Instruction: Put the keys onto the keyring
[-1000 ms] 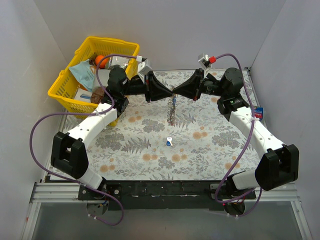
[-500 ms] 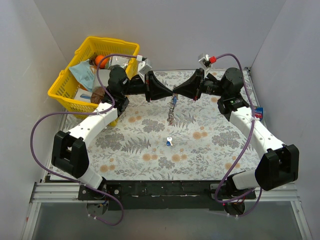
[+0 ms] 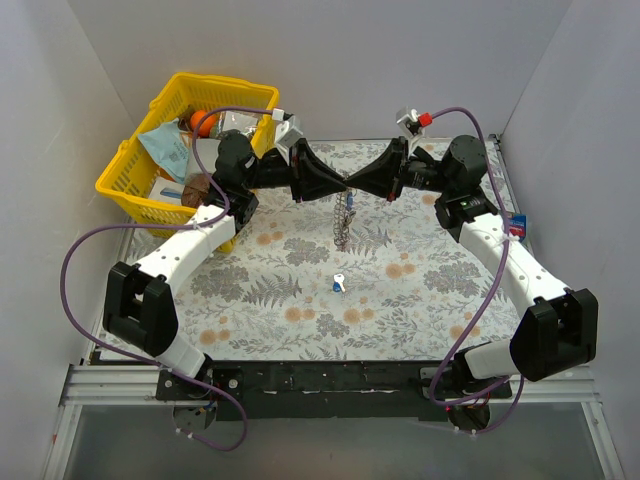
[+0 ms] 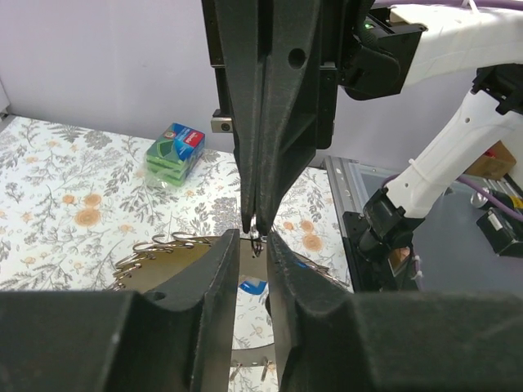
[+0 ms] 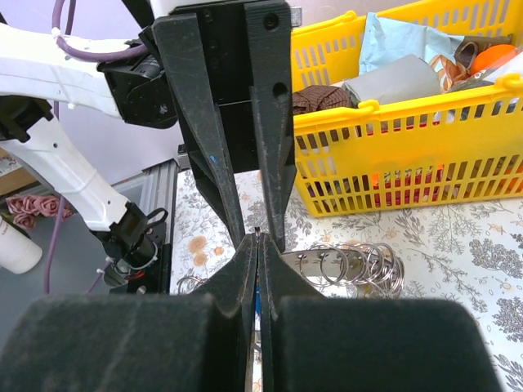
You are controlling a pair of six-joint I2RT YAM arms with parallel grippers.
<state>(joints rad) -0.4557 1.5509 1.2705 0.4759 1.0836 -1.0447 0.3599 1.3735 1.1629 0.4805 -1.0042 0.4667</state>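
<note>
The keyring point(image 3: 345, 218) hangs in mid-air over the far middle of the table, a silvery strip edged with small loops point(image 5: 359, 263). My right gripper point(image 3: 352, 183) is shut on its top edge, the pads pressed together point(image 5: 258, 238). My left gripper point(image 3: 338, 186) faces it tip to tip. Its jaws stand slightly apart point(image 4: 253, 238) around the right gripper's tips point(image 4: 255, 222). A blue key head point(image 4: 252, 286) shows in that gap below the tips. A key point(image 3: 339, 283) with a blue and white head lies on the floral cloth below.
A yellow basket point(image 3: 125, 165) full of odds and ends stands at the back left, close behind the left arm. A green sponge pack point(image 4: 174, 153) sits near the table's right edge. The grey walls close in on the far side and both flanks.
The left gripper's jaws have parted a little further. The keyring still hangs from the right gripper and has hardly swung. The right arm has not moved.
</note>
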